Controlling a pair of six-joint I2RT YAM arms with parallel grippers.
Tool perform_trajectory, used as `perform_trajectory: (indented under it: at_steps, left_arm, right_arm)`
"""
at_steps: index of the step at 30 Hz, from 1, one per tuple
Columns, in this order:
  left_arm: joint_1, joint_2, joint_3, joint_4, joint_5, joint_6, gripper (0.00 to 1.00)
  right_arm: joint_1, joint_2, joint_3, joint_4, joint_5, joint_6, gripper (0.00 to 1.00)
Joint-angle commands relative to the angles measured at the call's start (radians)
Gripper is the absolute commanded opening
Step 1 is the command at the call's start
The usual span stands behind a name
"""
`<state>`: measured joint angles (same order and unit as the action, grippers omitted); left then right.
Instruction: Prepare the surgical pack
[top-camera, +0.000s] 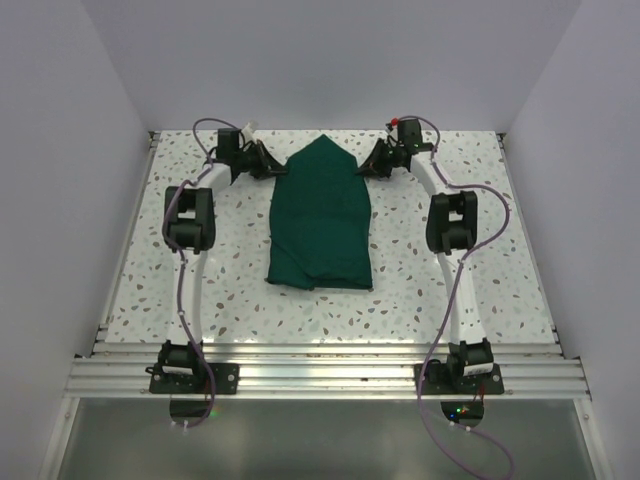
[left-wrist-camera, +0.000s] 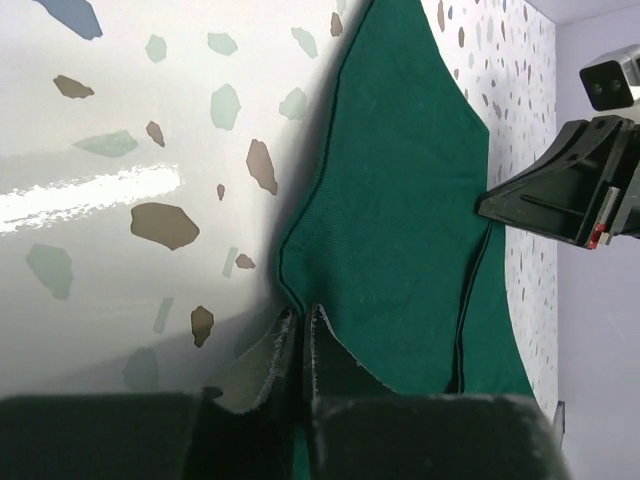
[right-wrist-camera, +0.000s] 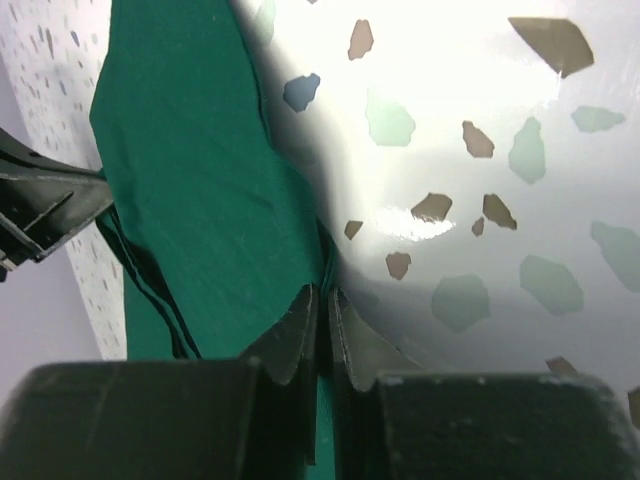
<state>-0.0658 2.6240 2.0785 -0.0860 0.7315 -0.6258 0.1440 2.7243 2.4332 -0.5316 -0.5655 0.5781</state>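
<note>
A dark green cloth (top-camera: 322, 225) lies folded in the middle of a speckled table (top-camera: 480, 270), its far end drawn to a point and its near end squared off. The folds cover whatever may be inside. From above, the left gripper (top-camera: 268, 163) and the right gripper (top-camera: 372, 162) meet the cloth's far side edges, one on each side just below the point. They look small and dark there, so how their jaws stand cannot be made out from that height. The wrist cameras settle it. In the left wrist view, the fingers (left-wrist-camera: 285, 345) are drawn almost together, with the cloth's edge running into the thin slit between them. In the right wrist view, the fingers (right-wrist-camera: 295, 330) are likewise pinched on the opposite edge. Each wrist view also catches the other gripper across the cloth, cut off by the frame edge. The right wrist view shows several stacked layers along one side of the cloth, which the overhead view flattens into a single shape. Bright glare on the table washes out part of both close views.
</note>
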Motion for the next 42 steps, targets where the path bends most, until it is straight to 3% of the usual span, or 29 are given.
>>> perform_trajectory:
  at_steps: [1,2,9,20,31,42]
  left_arm:
    - [0.003,0.016,0.052,0.051,0.045,-0.072,0.03]
    - [0.003,0.005,0.06,0.063,0.052,-0.087,0.0]
    - [0.003,-0.11,0.008,0.16,0.129,-0.184,0.0]
    - [0.003,-0.459,-0.355,0.089,0.166,-0.028,0.0]
    - [0.001,-0.737,-0.633,-0.024,0.129,0.089,0.0]
    - [-0.038,-0.889,-0.814,-0.067,0.105,0.144,0.0]
  right_arm:
    - [0.003,0.032,0.073,0.015,0.004,0.06,0.04]
    - [0.005,0.029,0.076,0.04,-0.014,0.078,0.0]
    - [0.005,-0.087,0.052,0.078,-0.092,0.172,0.0]
    - [0.005,-0.431,-0.246,-0.045,-0.128,0.091,0.0]
    - [0.054,-0.661,-0.526,-0.13,-0.116,0.029,0.0]
    - [0.055,-0.854,-0.753,-0.146,-0.07,-0.031,0.0]
